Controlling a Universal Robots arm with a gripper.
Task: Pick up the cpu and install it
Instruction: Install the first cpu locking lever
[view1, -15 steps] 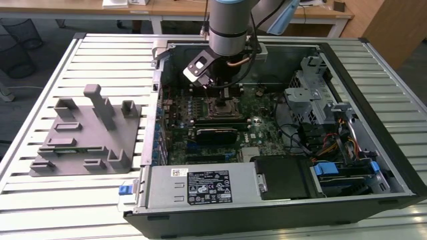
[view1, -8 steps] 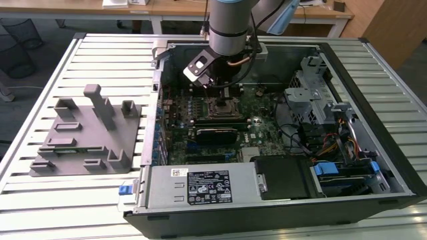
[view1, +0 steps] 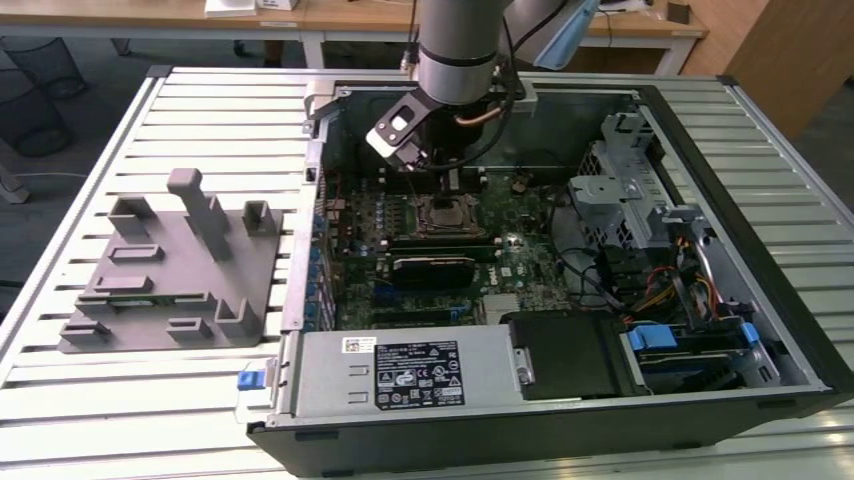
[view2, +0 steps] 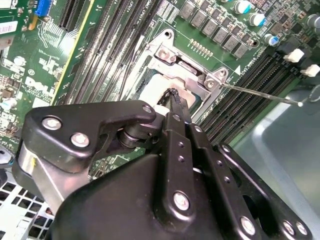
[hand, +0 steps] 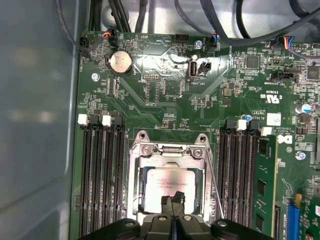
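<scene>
1 chip: the cpu (hand: 167, 186) lies flat inside the socket frame (hand: 170, 150) on the motherboard (hand: 160, 90), directly under the fingertips, pale top up.
Gripper: the gripper (view2: 175, 96) hangs straight down over the socket, inside the open computer case (view1: 747, 130).
Fingers: the fingers (hand: 167, 206) are pressed together, with a hairline seam between them and nothing seen clamped there. Their tips sit over one edge of the cpu; whether they touch it I cannot tell.
Step in hand: seating the chip in its socket, as I judge it, since the chip already lies in the frame.
Alignment: in the first wrist view the chip's edges run parallel to the frame. All 4 sides should sit evenly, because a tilted chip would likely bear on the contacts beneath.
Pressure: light and purely vertical would be best. A sideways drag from closed tips could skate the chip out of register.
Hazard: the thin lever rod (view2: 260, 93) slants out just beside the fingers, free of the frame. It looks easy to snag.
Neighbours: memory slots (hand: 102, 175) flank the socket on either side of the fingers, near enough to leave little room for wandering.
Outside: the grey fixture (view1: 174, 265) stands on the slatted surface (view1: 120, 410), well apart from the fingers.
</scene>
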